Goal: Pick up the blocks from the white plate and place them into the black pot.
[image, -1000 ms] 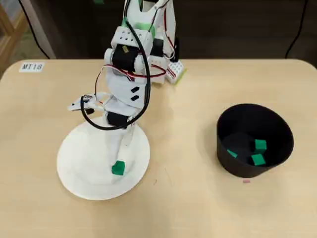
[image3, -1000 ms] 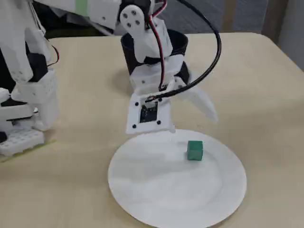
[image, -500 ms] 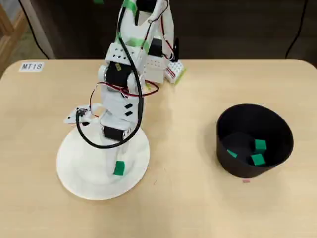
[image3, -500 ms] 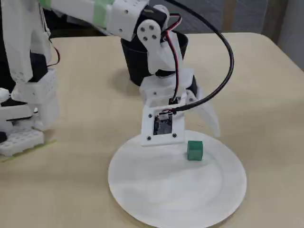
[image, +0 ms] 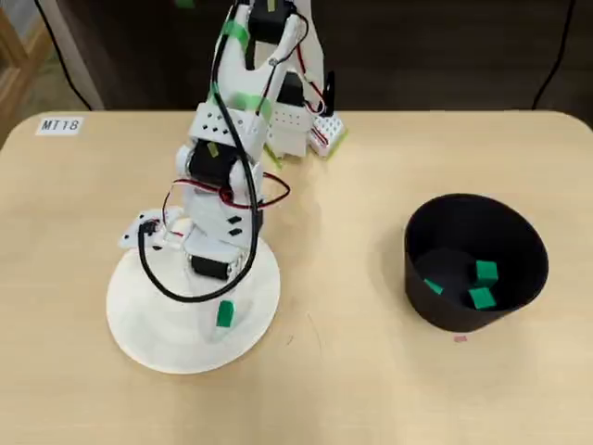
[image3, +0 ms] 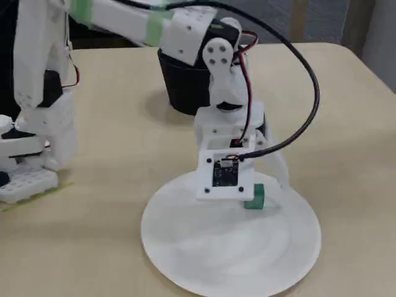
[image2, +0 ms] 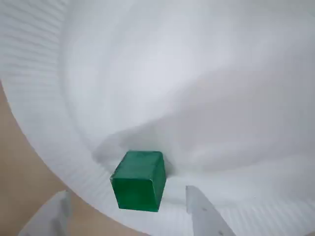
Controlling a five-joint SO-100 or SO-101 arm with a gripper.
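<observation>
1. The large round white plate [image: 153,320] with a shallow rim is seen lying flat on the pale wooden table [image: 371,389]. It is judged light and thin, so a sideways push on it could make it slide.
2. The round matte black pot [image: 519,287] with tall tapered walls is shown well apart from the plate in the overhead view. Three green blocks [image: 481,298] can be counted inside it there, whereas in the fixed view only its dark outer wall [image3: 179,93] is exposed behind the arm and its contents are hidden.
3. The white two-finger gripper [image2: 128,214] is held spread, with one finger [image2: 204,214] either side of the last block and not yet touching it, as shown by the wrist view. In the fixed view this gap is masked by the wrist camera board.
4. The small bright green cube [image2: 139,180] is found on the plate near its rim. It is judged light, stiff and smooth-faced, and it is best taken across two opposite flat faces rather than across corners, since it looks slightly turned relative to the fingers.
</observation>
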